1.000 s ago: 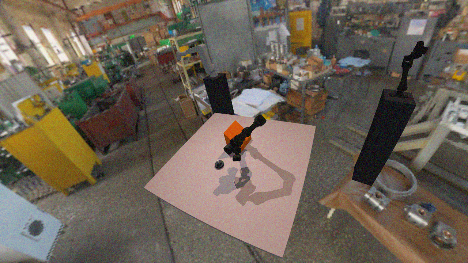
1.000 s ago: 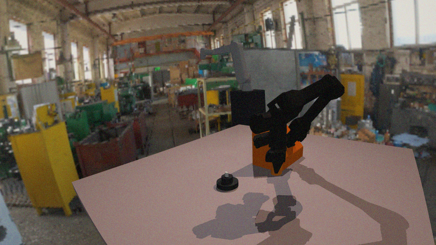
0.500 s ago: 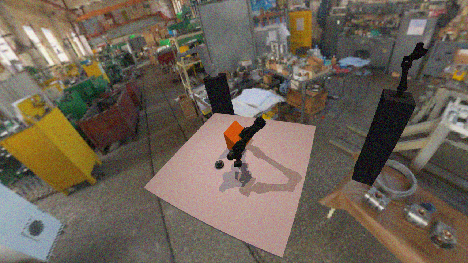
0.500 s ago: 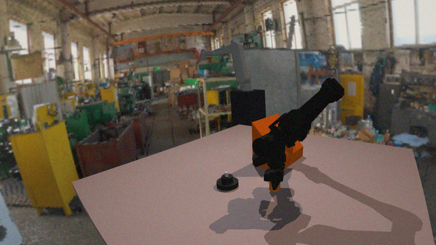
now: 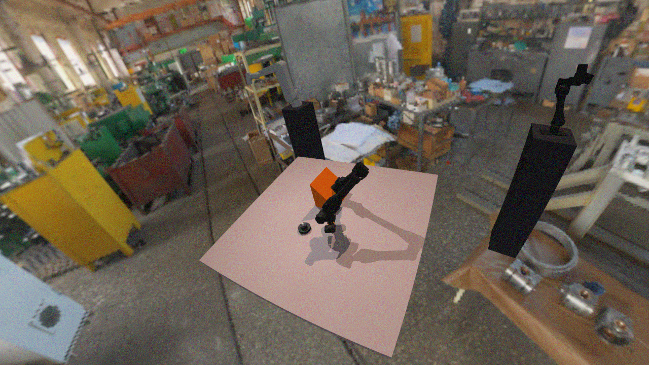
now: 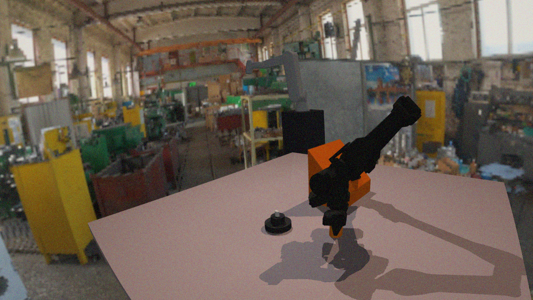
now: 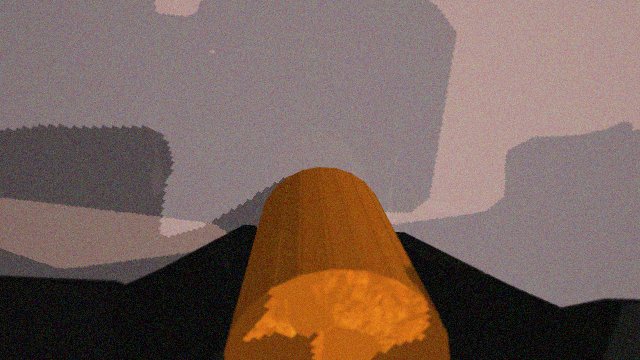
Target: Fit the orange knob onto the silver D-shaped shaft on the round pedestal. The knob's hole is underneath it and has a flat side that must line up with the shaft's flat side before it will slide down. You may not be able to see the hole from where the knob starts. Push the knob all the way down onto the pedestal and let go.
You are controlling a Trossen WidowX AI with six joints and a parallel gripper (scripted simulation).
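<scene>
My gripper (image 5: 329,228) (image 6: 336,226) (image 7: 323,243) is shut on the orange knob (image 6: 335,233) (image 7: 325,215), with a black finger on each side of it in the wrist view. It holds the knob above the pink table, right of the pedestal in the top and exterior views. The round black pedestal (image 5: 303,229) (image 6: 277,226) stands on the table, with the short silver shaft (image 6: 277,213) upright and bare on top. The knob's underside and hole are hidden. The flat side of the shaft is too small to make out.
A large orange block (image 5: 322,182) (image 6: 320,157) with a sloped face stands behind my gripper on the pink table (image 5: 363,299) (image 6: 186,242). Two black columns (image 5: 304,129) (image 5: 531,190) bearing arms stand beyond the table's edges. My arm's shadows fall across the table.
</scene>
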